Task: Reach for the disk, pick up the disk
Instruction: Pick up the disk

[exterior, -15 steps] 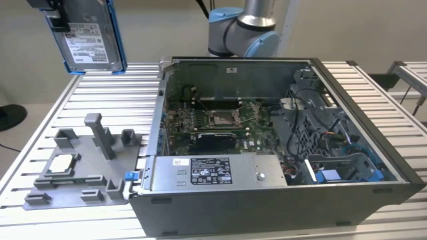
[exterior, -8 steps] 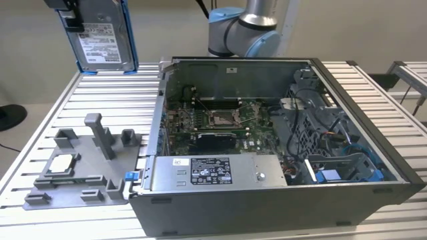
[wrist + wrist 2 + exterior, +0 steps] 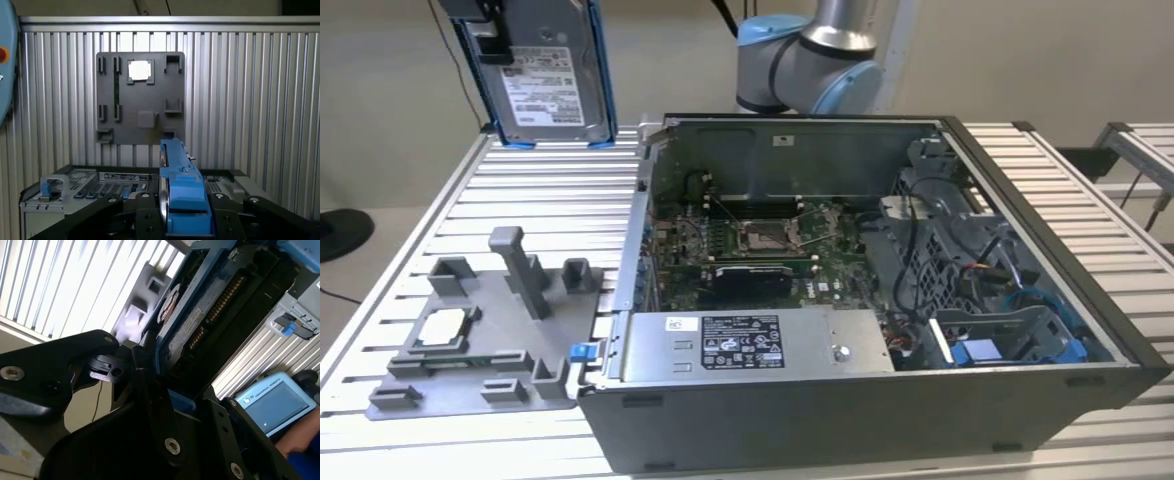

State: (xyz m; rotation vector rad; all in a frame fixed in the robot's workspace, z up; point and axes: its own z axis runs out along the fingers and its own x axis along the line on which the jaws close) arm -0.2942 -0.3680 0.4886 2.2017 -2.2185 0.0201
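"Exterior view, up in its left corner: is that the disk (image 3: 550, 85) hanging there?"

"That's it. It's upright with its label face towards that camera. It's clear of the worktop (image 3: 480, 190) and well apart from the open computer case (image 3: 1067, 310). The jaws are closed on it, up near its top edge."

"And the grey holder (image 3: 474, 340) below?"

"That lies flat on the worktop just beside the case, with a small square chip (image 3: 444, 322) sitting in it. The disk touches nothing but the jaws."

"Does the grip look sound?"

"In the first wrist view the blue rail (image 3: 182, 195) runs straight out between the two dark jaws, so I'd say they press on the broad flat faces. That's the right place to hold it. I'd judge it a stiff metal block that won't bend and is fairly heavy for its size. The bare metal looks smooth, so a light squeeze might let it slip, and it wouldn't take a drop kindly. I'd keep off the connector pins (image 3: 225, 297) along its end, which you can see in the second wrist view."
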